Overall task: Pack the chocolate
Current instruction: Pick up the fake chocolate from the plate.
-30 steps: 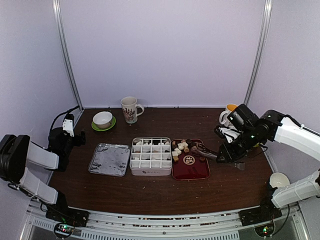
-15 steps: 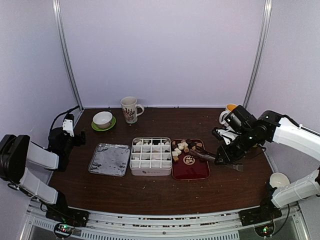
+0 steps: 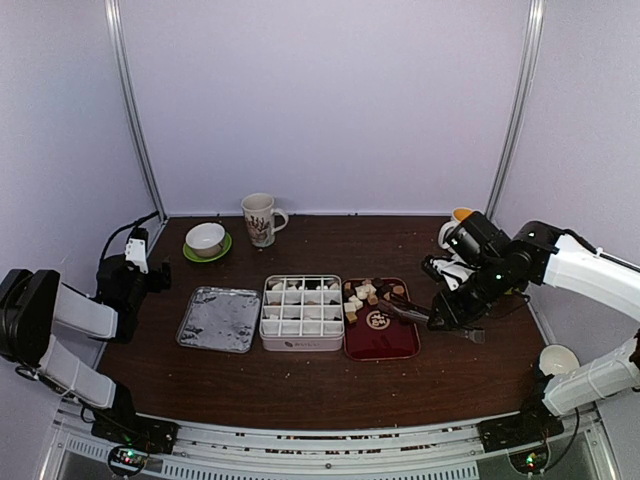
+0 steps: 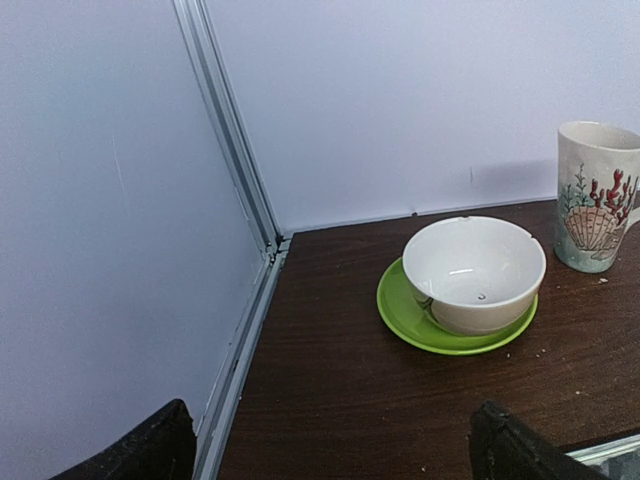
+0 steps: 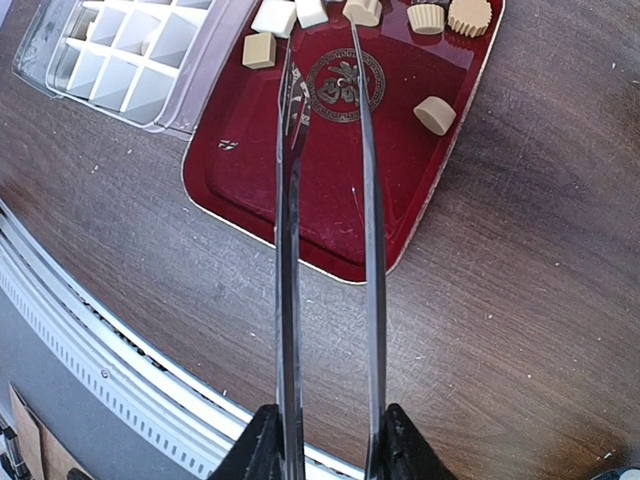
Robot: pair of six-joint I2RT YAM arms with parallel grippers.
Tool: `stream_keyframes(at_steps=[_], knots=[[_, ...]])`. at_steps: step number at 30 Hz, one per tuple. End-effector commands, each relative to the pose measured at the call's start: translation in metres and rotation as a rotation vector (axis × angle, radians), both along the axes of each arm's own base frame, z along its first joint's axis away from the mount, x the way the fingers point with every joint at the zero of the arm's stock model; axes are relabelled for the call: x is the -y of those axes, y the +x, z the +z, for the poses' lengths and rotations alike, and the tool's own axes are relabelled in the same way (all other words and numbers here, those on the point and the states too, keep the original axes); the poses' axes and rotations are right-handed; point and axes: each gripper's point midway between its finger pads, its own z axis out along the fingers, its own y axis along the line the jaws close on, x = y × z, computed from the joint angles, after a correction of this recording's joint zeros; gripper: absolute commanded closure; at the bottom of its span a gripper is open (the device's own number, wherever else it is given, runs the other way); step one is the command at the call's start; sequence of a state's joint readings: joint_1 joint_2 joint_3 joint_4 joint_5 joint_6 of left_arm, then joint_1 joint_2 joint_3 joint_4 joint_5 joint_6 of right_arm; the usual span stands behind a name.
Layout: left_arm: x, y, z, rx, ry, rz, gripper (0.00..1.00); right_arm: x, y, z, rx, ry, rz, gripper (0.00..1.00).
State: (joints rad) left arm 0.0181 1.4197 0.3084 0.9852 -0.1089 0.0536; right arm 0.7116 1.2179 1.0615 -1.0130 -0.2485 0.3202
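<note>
The chocolate (image 3: 362,292), small tan, cream and dark pieces, lies at the far end of the dark-red tray (image 3: 385,342). In the right wrist view a tan cube (image 5: 259,50), white cubes (image 5: 273,17) and a tan round (image 5: 433,115) lie on the tray (image 5: 300,215). My right gripper (image 3: 455,310) (image 5: 328,440) is shut on metal tongs (image 3: 405,311) (image 5: 365,200). The tong arms are apart with nothing between them, tips over the tray near the tan cube. The white divided box (image 3: 301,312) (image 5: 130,60) stands left of the tray. My left gripper (image 3: 160,272) (image 4: 330,455) is open and empty at the far left.
A silver lid (image 3: 219,318) lies left of the box. A white bowl on a green saucer (image 3: 206,239) (image 4: 473,272) and a shell-print mug (image 3: 259,218) (image 4: 598,195) stand at the back left. A yellow-lined mug (image 3: 458,222) stands behind my right arm. A white cup (image 3: 558,359) sits near right.
My right gripper has barely moved with the tongs, keeping their tips over the tray. The left arm has not moved.
</note>
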Motion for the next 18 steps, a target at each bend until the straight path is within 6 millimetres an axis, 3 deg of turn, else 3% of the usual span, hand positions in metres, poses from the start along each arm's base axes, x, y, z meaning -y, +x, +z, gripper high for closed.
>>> stream_keyframes(at_steps=[1, 7, 18], knots=[[-0.004, 0.005, 0.014, 0.047, -0.008, 0.012, 0.02, -0.004, 0.006, 0.007, 0.032, 0.006, -0.016, 0.67], [-0.004, 0.005, 0.014, 0.050, -0.009, 0.013, 0.02, -0.005, 0.009, 0.000, 0.026, -0.008, -0.055, 0.67], [-0.004, 0.005, 0.014, 0.050, -0.008, 0.013, 0.02, 0.021, 0.020, -0.014, 0.052, -0.184, -0.118, 0.63]])
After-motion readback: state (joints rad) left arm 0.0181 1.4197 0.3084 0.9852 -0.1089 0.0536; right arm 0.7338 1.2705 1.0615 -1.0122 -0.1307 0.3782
